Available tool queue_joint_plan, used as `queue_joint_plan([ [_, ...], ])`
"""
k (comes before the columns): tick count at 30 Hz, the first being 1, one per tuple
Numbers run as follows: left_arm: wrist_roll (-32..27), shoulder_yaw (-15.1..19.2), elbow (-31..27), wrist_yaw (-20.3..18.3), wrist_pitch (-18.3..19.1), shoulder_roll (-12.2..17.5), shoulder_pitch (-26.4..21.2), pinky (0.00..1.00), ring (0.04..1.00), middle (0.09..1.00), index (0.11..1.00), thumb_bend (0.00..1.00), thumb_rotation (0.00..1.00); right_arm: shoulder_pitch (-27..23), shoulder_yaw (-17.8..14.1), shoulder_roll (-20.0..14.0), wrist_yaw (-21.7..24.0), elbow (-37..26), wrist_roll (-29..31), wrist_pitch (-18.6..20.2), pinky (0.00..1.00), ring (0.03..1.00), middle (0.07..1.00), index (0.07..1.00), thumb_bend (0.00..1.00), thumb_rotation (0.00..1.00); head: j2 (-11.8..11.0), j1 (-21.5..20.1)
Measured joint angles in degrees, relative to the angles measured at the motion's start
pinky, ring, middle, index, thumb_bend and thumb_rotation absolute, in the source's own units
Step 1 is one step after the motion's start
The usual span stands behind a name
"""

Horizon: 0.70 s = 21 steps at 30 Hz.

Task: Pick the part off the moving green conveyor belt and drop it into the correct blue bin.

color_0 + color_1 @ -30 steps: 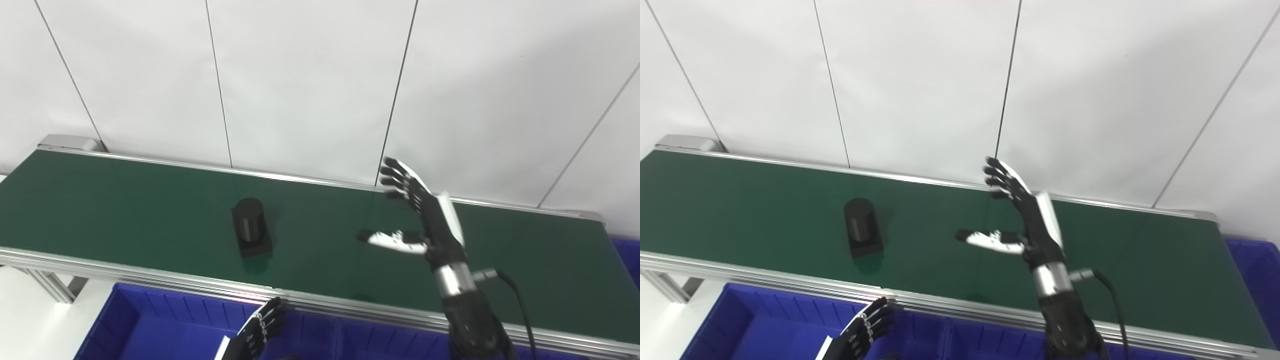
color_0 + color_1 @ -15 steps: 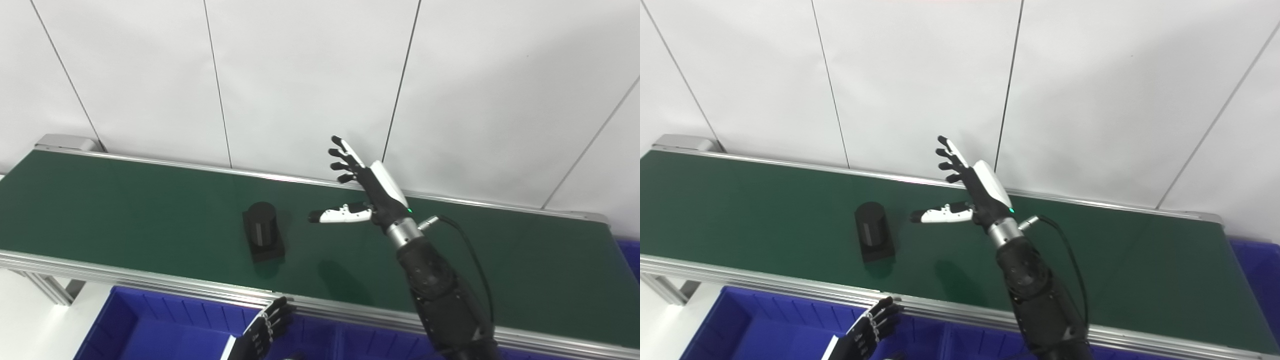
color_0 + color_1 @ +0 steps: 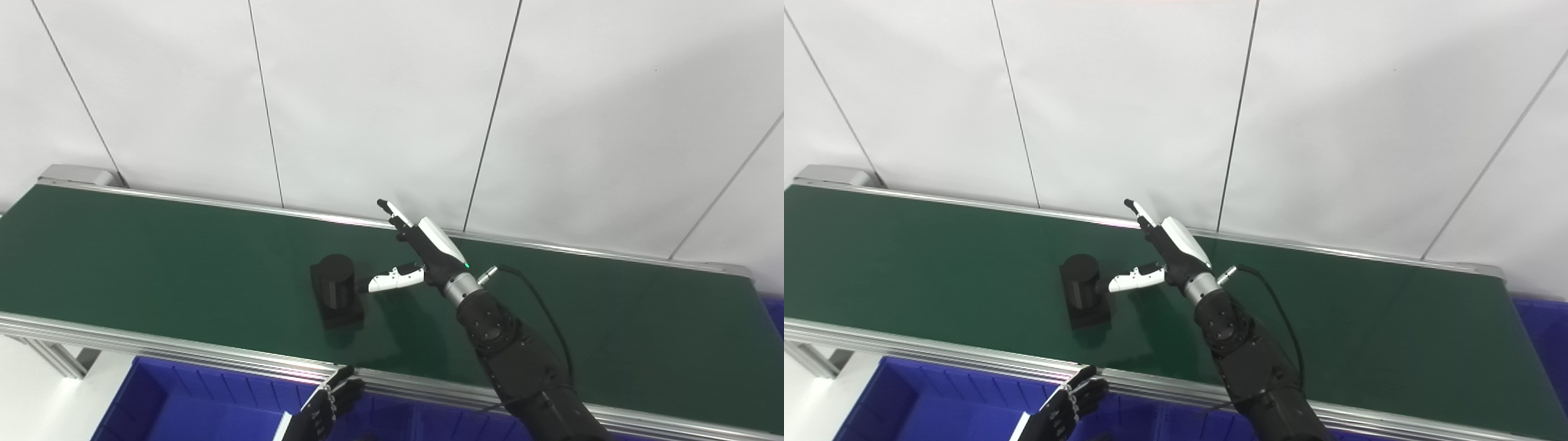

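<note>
Left eye view: the right robot hand (image 3: 422, 254) reaches out over the green conveyor belt (image 3: 153, 245), fingers drawn together and grasping nothing, its white thumb tip just beside, perhaps touching, the black part (image 3: 335, 291). The part, an upright cylinder on a square base, stands on the belt's near half, close to the metal rail. The left robot hand (image 3: 324, 407) waits low at the bottom edge, over the blue bin (image 3: 184, 404), holding nothing, fingers loosely apart.

Right eye view: the right robot hand (image 3: 1167, 248) shows the same open pose, thumb against the side of the part (image 3: 1082, 297) and the other fingers raised above and behind it. The left robot hand (image 3: 1066, 410) hangs idle above the blue bin (image 3: 906, 398).

The risk from here is in the timing. The belt carries the part along, so a late closing could catch only its edge, and a thumb pressing on one side alone could tip the tall cylinder or shove it toward the rail. A weak hold could also drop it short of the bin.
</note>
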Motion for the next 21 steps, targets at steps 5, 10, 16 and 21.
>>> queue_joint_plan([
  [5, 1.0, -0.3, -0.1, 0.5, 0.0, 0.0, 0.1, 0.86, 0.824, 0.853, 0.882, 0.54, 0.00, 0.0, 2.0, 0.3, -0.1, 2.3, -1.1, -1.7, 1.00, 1.000, 1.000, 1.000, 1.00, 0.37, 0.0, 0.0],
  [10, 1.0, -0.4, -0.1, 0.6, 0.0, 0.0, 0.3, 0.87, 0.826, 0.855, 0.884, 0.55, 0.00, 0.0, 2.4, 0.5, -0.2, 3.6, -1.3, -1.8, 1.00, 1.000, 1.000, 1.000, 1.00, 0.37, 0.3, 0.1],
  [16, 1.0, -0.5, -0.2, 0.7, 0.0, 0.0, 0.4, 0.87, 0.827, 0.856, 0.887, 0.53, 0.00, 0.7, 3.6, 0.7, 0.0, 2.1, -1.7, -1.8, 1.00, 1.000, 1.000, 1.000, 1.00, 0.35, 1.0, 0.0],
  [21, 1.0, -0.7, -0.3, 1.0, 0.0, 0.0, 0.5, 0.87, 0.822, 0.853, 0.885, 0.55, 0.00, 2.8, 3.8, 1.9, -1.8, 1.6, -2.3, -1.9, 0.95, 0.980, 0.985, 1.000, 1.00, 0.31, 1.1, -0.2],
])
